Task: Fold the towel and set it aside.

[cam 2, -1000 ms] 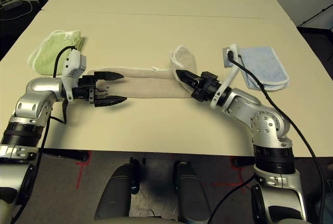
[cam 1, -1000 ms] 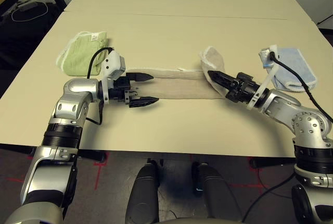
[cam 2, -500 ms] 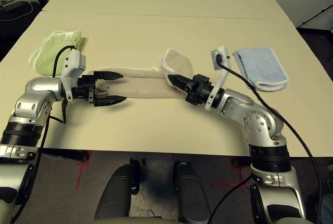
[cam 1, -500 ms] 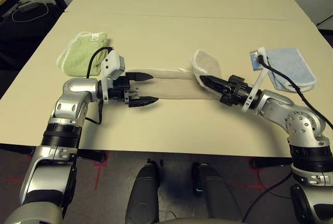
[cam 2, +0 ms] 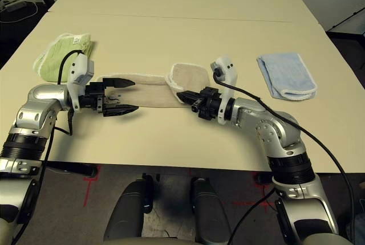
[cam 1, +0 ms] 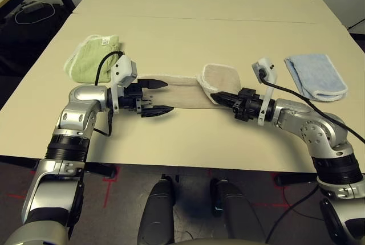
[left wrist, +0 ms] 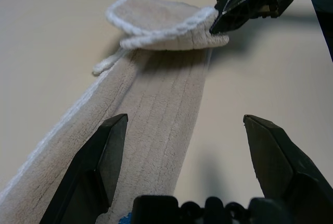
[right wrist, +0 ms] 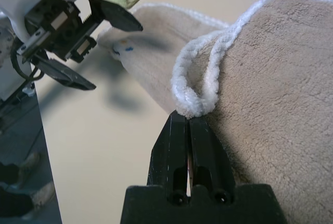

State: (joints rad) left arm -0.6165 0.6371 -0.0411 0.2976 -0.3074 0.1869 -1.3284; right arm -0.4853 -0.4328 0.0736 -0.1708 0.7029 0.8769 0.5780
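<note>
1. My right gripper [cam 2: 181, 95] is pinched shut on the beige towel's [cam 1: 182, 92] folded-over end, mid-table.
2. Left gripper [cam 1: 159, 96] gapes over the other end.
3. I'd keep edges aligned, lay flat.

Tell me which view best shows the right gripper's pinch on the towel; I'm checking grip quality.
The right wrist view: the right gripper clamps the towel by its white edging. Head views show it small; the left wrist view from afar.
</note>
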